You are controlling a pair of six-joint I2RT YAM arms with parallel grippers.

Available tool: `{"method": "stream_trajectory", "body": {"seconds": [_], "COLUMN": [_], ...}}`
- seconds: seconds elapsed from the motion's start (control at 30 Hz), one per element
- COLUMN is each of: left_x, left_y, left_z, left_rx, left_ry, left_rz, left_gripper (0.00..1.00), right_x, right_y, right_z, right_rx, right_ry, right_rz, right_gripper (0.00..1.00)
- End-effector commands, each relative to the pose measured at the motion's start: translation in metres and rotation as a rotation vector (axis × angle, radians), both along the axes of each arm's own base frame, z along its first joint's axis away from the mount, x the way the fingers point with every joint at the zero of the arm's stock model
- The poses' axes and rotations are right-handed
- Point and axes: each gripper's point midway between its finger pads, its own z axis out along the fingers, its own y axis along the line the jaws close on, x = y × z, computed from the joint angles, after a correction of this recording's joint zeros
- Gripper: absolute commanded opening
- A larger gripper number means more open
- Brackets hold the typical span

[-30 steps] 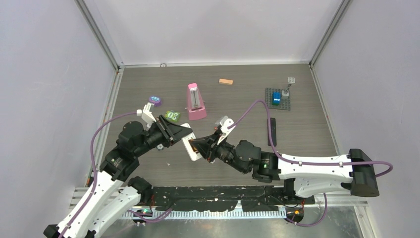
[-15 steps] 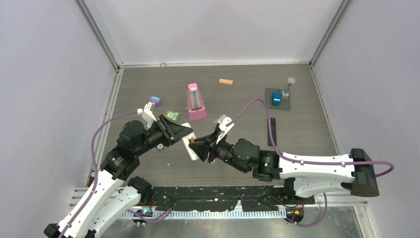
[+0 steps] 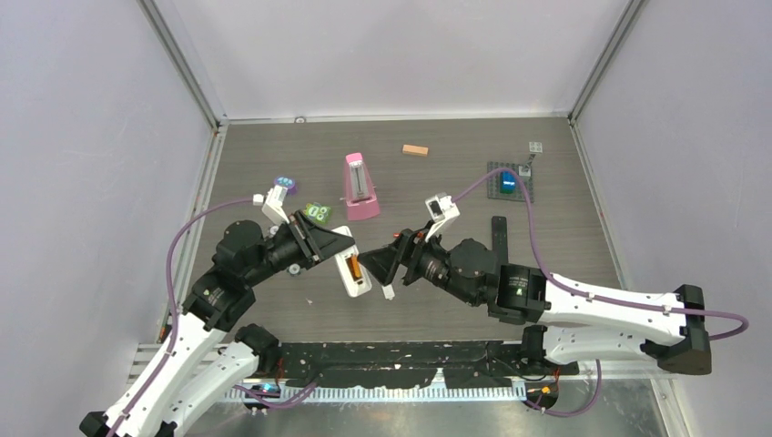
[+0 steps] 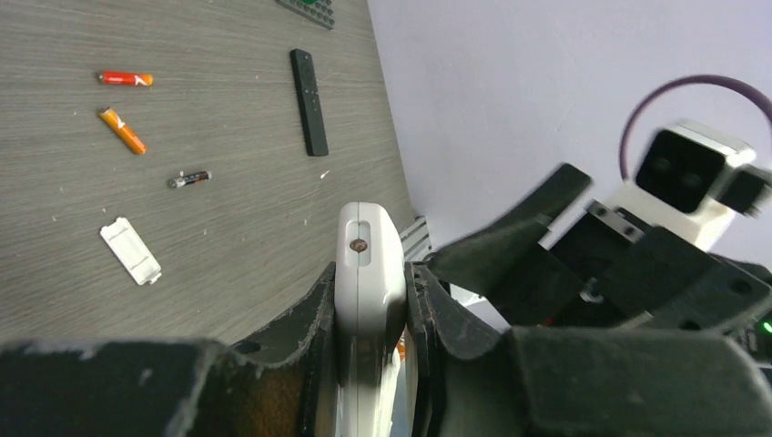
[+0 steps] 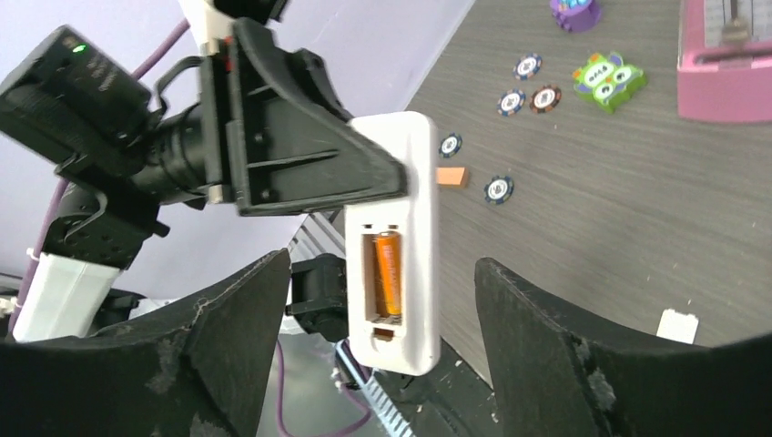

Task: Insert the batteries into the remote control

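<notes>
My left gripper (image 4: pixel 369 282) is shut on a white remote control (image 4: pixel 369 255) and holds it off the table, seen also in the top view (image 3: pixel 353 273). Its battery bay faces my right gripper, and an orange battery (image 5: pixel 389 273) lies in it. The right gripper (image 5: pixel 380 273) is open, its fingers standing wide on either side of the remote without touching it. On the table lie a red battery (image 4: pixel 126 78), an orange battery (image 4: pixel 123 130) and a dark battery (image 4: pixel 188 179). The white battery cover (image 4: pixel 131 250) rests near them.
A black remote (image 3: pixel 499 241) lies behind the right arm. Behind are a pink metronome (image 3: pixel 360 187), a wooden block (image 3: pixel 415 150), a grey baseplate (image 3: pixel 496 189) with a blue brick, a green toy (image 3: pixel 318 213) and several poker chips (image 5: pixel 528 66).
My right gripper has opened wide and drawn back to the right from the remote, and the orange battery now shows in the bay. The left gripper keeps its hold.
</notes>
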Motion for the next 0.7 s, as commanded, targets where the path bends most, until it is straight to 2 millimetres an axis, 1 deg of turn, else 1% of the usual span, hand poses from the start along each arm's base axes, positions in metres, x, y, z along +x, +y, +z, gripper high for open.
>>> {"method": "stream_trajectory", "body": {"seconds": [0.0,0.17,0.2,0.3,0.37,0.47,0.67], "left_x": [-0.011,-0.019,-0.019,-0.021,-0.023,-0.023,-0.023], "left_y": [-0.004,-0.012,-0.014,-0.018,-0.020,-0.023,-0.024], "left_z": [0.038,0.045,0.045,0.046,0.047,0.048,0.047], "left_rx": [-0.021,-0.050,-0.056,-0.089,-0.120,-0.142,-0.146], "left_ry": [-0.147,-0.173,-0.167,-0.154,-0.146,-0.142,-0.152], "left_rz": [-0.080,-0.154,-0.163,-0.184,-0.198,-0.210,-0.219], "left_gripper": [0.00,0.00,0.00,0.00,0.00,0.00,0.00], "right_x": [-0.008,-0.017,-0.018,-0.024,-0.025,-0.024,-0.022], "right_y": [0.004,0.016,0.018,0.025,0.026,0.026,0.019], "right_z": [-0.002,-0.007,-0.008,-0.002,-0.002,-0.005,0.006], "right_rx": [0.074,0.127,0.152,0.302,0.346,0.378,0.454], "right_ry": [0.190,0.318,0.336,0.419,0.462,0.503,0.509], "right_rz": [0.052,0.106,0.114,0.162,0.176,0.172,0.173], "right_gripper": [0.81,0.89,0.90,0.91,0.91,0.90,0.90]}}
